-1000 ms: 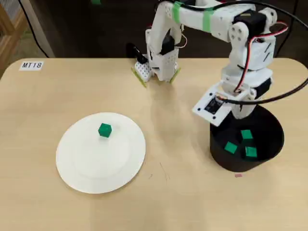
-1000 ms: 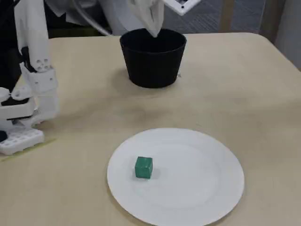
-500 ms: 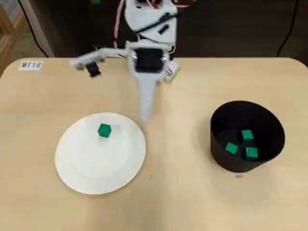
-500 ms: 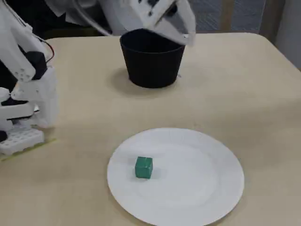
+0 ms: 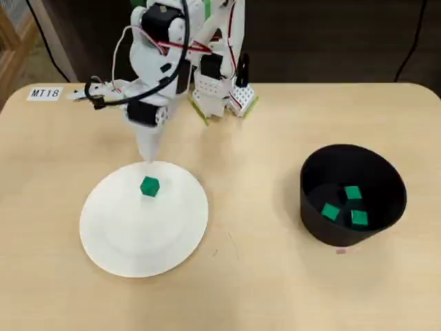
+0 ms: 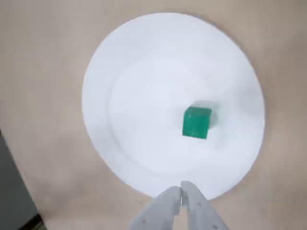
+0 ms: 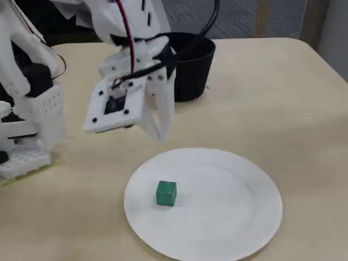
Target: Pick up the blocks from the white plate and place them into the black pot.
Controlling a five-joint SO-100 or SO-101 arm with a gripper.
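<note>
Jaws clenched and empty have been swung from the pot (image 5: 353, 195), where three blocks (image 5: 346, 205) lie, to the plate's (image 5: 131, 241) far rim; the last block (image 5: 149, 186) is left to be taken.

One green block (image 5: 149, 186) sat alone on the white plate (image 5: 110, 241), off-centre toward the rim nearest the robot base, flat on one face. The plate lay flat on the table, well apart from the black pot (image 5: 324, 234). The pot stood upright, and three more green blocks (image 5: 353, 193) lay loose on its floor, close together, tilted at different angles.
</note>
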